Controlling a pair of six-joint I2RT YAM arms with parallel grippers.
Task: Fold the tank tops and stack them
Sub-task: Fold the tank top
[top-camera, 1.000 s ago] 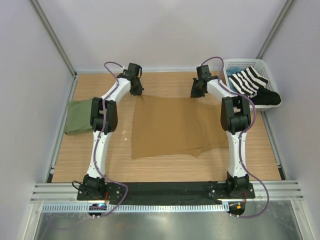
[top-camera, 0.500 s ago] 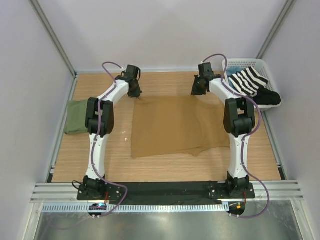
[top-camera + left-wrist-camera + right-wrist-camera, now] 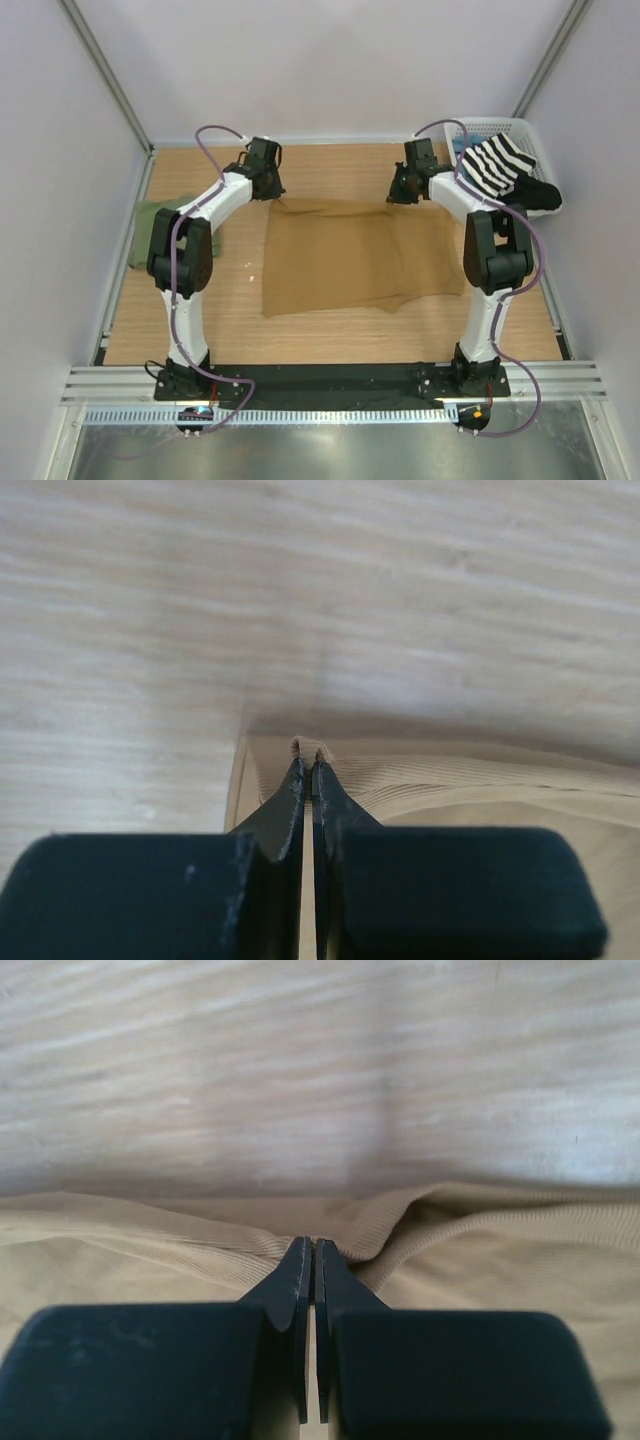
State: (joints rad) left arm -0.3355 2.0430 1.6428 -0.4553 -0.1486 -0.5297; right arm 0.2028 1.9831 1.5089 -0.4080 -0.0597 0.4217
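Cloth is pinched in both grippers. A plain tan-brown tank top (image 3: 350, 255) of soft ribbed fabric lies spread across the middle of the light wooden table (image 3: 330, 335), and each arm grips its far edge. The left gripper (image 3: 308, 767) is closed tight on a small fold at the top's far left corner. Its 2 black fingers meet, with only a sliver of cloth showing past their tips. The right gripper (image 3: 309, 1245) is likewise clamped on the far edge, toward the right corner, where the fabric rises in a low ridge beside the jaws (the wrist view shows the ribbing plainly). The near edge lies flat on the wood, with an uneven step toward its right end.

The olive green sleeveless tank top (image 3: 148, 228) sits as a compact shape at the left edge of the table, well apart from the tan one and partly hidden behind the left arm. At the far right corner, a white plastic mesh basket (image 3: 480, 125) holds a black-and-white striped garment (image 3: 497, 160) and a black garment (image 3: 535, 195), which lies inside the basket's near rim.
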